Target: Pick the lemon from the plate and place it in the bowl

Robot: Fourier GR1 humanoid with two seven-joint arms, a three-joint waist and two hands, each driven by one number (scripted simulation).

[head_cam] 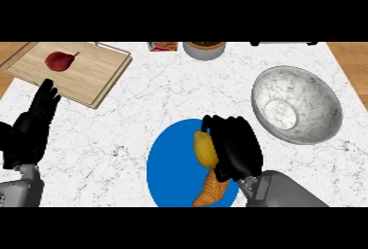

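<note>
A yellow lemon lies on the blue plate at the counter's front middle. My right hand is over the plate's right side, pressed against the lemon's right flank, its fingers reaching past the fruit's far end; I cannot see whether they curl round it. An orange croissant lies on the plate just below the lemon, partly under my wrist. The marbled grey bowl stands to the right and farther back. My left hand rests open at the left edge, fingers up.
A wooden cutting board with a dark red fruit sits at the back left. A grey pot and a small carton stand at the back edge. Wooden floor shows past both sides of the counter.
</note>
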